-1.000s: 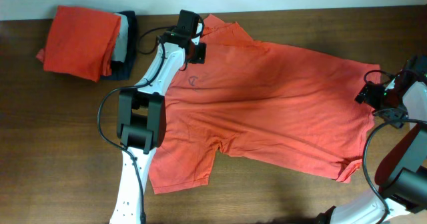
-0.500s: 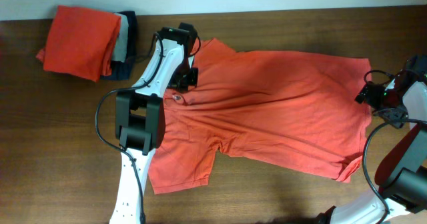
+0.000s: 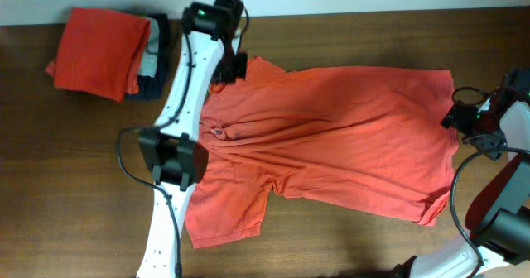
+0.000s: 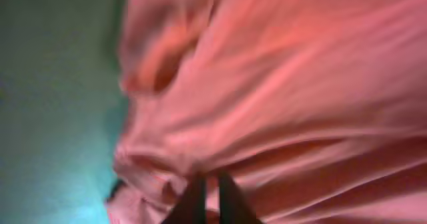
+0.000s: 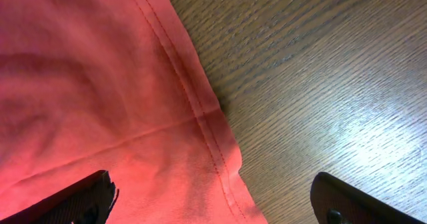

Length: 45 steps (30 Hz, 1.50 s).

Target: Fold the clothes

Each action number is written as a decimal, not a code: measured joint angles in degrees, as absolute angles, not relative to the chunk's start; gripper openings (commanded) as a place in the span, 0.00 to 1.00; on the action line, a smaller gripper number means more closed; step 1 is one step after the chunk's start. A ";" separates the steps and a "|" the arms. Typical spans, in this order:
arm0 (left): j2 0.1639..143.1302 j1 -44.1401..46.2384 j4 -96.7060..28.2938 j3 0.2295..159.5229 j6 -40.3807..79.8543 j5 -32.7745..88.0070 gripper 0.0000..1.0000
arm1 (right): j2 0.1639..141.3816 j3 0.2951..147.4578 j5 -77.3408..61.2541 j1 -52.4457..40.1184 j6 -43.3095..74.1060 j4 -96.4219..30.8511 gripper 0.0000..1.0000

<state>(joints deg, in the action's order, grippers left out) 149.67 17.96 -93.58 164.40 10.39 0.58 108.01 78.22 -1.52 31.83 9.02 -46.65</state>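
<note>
The large coral-red cotton T-shirt (image 3: 348, 137) lies spread across the dark wooden table (image 3: 74, 170). The left gripper (image 4: 210, 197) is raised above the cloth at the shoulder, likely straightening before the first fold, while the right gripper (image 5: 217, 201), jaws wide, hovers over the hem corner, which it should grasp next.

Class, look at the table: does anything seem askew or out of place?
The T-shirt lies askew and rumpled on the table, with diagonal creases running through it and one far corner bunched at the left tool. The folded stack looks tidy.
</note>
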 measured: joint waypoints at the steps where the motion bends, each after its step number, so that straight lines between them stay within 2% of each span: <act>1: 149.45 17.96 -93.14 165.86 10.09 0.56 0.12 | 108.01 78.22 -1.52 31.83 8.99 -46.65 0.99; 11: 148.51 18.24 -84.27 168.81 -2.92 0.25 0.13 | 108.01 78.22 -1.52 31.83 8.99 -46.65 0.99; 21: 155.17 18.26 -75.44 168.70 -6.44 -0.23 0.13 | 108.01 78.22 -1.52 31.83 9.04 -46.63 0.99; 25: 158.56 18.37 -71.66 168.53 -6.63 0.45 0.28 | 108.01 78.22 -1.50 31.83 9.06 -46.65 0.99; 30: 161.80 18.44 -69.82 168.53 -6.68 2.85 0.36 | 108.01 78.22 -1.50 31.83 9.02 -46.65 0.99; 45: 167.37 18.44 -66.24 168.51 -6.68 4.16 0.39 | 108.01 78.22 -1.52 31.83 9.04 -46.65 0.99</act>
<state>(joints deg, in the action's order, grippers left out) 167.37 18.44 -66.24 168.51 -6.68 4.16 108.01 78.22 -1.52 31.83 9.04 -46.65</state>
